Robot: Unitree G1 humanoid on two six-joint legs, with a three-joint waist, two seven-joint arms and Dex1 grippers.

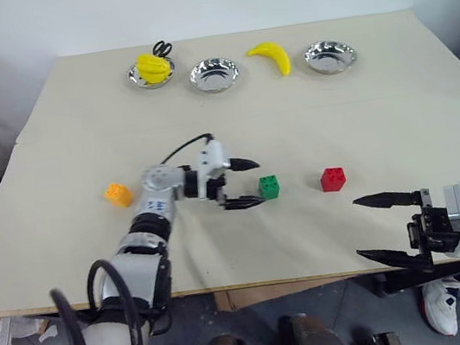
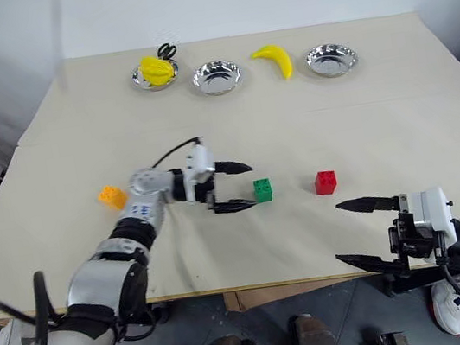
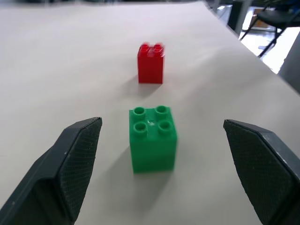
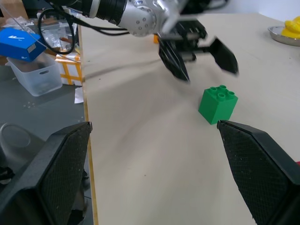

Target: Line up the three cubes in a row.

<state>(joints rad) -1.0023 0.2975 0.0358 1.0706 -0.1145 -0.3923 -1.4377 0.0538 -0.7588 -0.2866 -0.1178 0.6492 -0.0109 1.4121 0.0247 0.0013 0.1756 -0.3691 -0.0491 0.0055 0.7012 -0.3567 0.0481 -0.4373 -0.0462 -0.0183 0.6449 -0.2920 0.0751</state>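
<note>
Three cubes on the table (image 1: 394,103): green cube (image 1: 270,186) and red cube (image 1: 332,178) sit near each other at the same depth, mid-table; orange cube (image 1: 118,194) lies well apart to the left, slightly farther back. Row looks approx. 2/3 done; orange probably needs bringing in. Left gripper (image 1: 243,183), jaws wide apart, just beside green, holding nothing. Right gripper (image 1: 377,226) spread, empty, at the near edge. Count: 3 cubes, 3 steel bowls (image 1: 214,74), 1 loose banana (image 1: 271,56), 1 yellow fruit toy in the left bowl.
</note>
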